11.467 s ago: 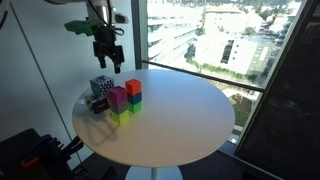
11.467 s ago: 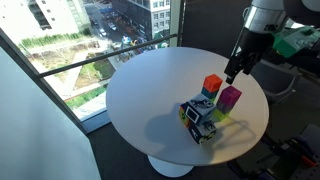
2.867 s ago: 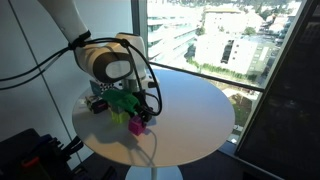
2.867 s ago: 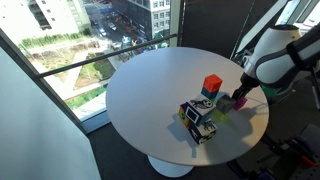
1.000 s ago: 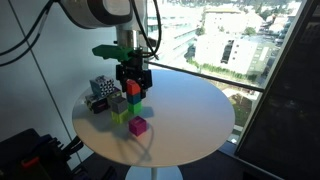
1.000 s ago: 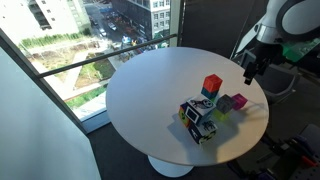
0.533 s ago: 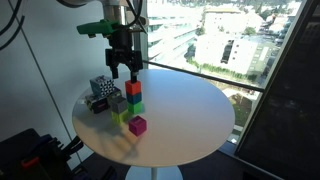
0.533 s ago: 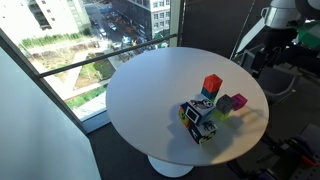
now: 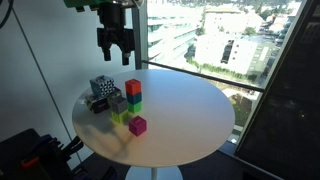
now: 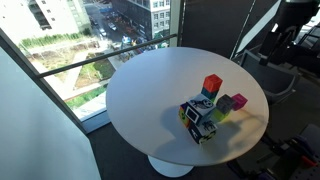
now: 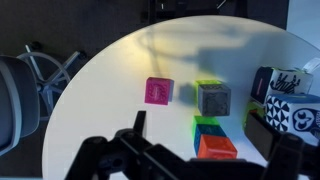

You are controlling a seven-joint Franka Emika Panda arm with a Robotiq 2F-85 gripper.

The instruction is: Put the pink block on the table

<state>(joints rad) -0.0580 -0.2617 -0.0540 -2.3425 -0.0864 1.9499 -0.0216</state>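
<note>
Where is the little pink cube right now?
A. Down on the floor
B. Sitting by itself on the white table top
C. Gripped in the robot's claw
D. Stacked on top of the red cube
B: the pink block sits alone on the table, near the stack topped by the red cube, while the gripper hangs open and empty high above.

pink block | magenta cube, flat | on round off-white table
</note>
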